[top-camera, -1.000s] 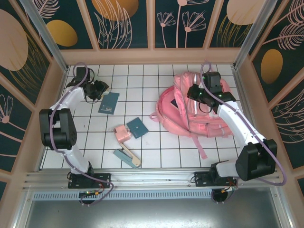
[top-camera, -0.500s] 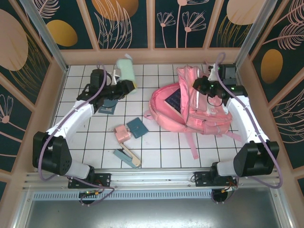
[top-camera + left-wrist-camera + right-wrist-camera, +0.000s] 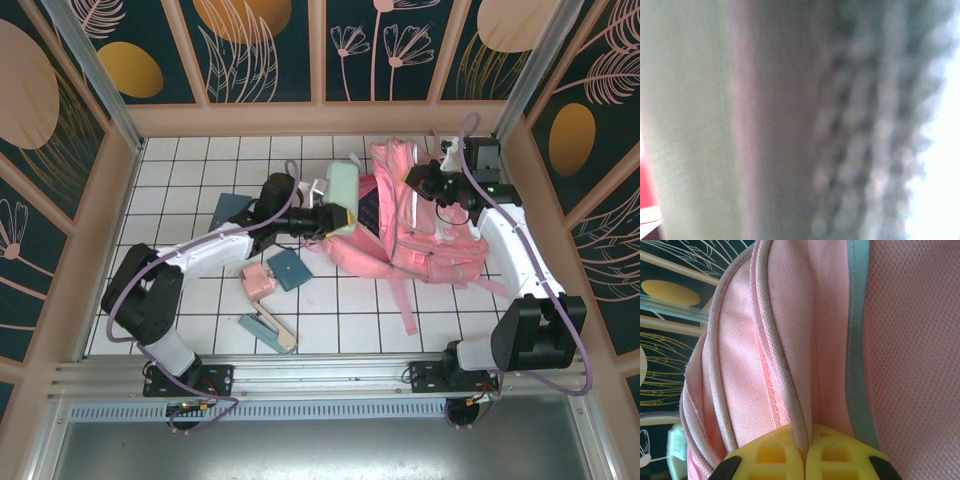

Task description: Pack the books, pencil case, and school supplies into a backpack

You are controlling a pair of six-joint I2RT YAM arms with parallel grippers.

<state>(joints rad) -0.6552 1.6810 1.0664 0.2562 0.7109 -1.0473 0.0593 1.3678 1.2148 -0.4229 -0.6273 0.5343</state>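
Left pincer is clamped on the pencil case, seen from the top camera. It holds the case on end, clear of the tabletop, right at the open mouth of the backpack. A second ago this arm was working in the far left corner. Half a second ago it had the case raised there, and now it has carried it across to the bag. A dark book shows inside the opening, so at least one book looks packed.

The right pincer stays closed on the bag's upper edge. It has drawn that edge back toward the far right, so the mouth gapes toward the case. Two teal squares, the pink piece and the stapler-like tool lie on the tiles, not yet packed.

From the left wrist the picture is a blur. The case's pale mint skin sits hard against the lens on the left, with grey smear beyond, and the fingers cannot be made out.

From the right wrist, the right pincer has its yellow pads pressed together on a piped seam of the bag's pink fabric.

The case probably only needs lowering and releasing into the opening. The likeliest snag is its lower end catching the near lip.
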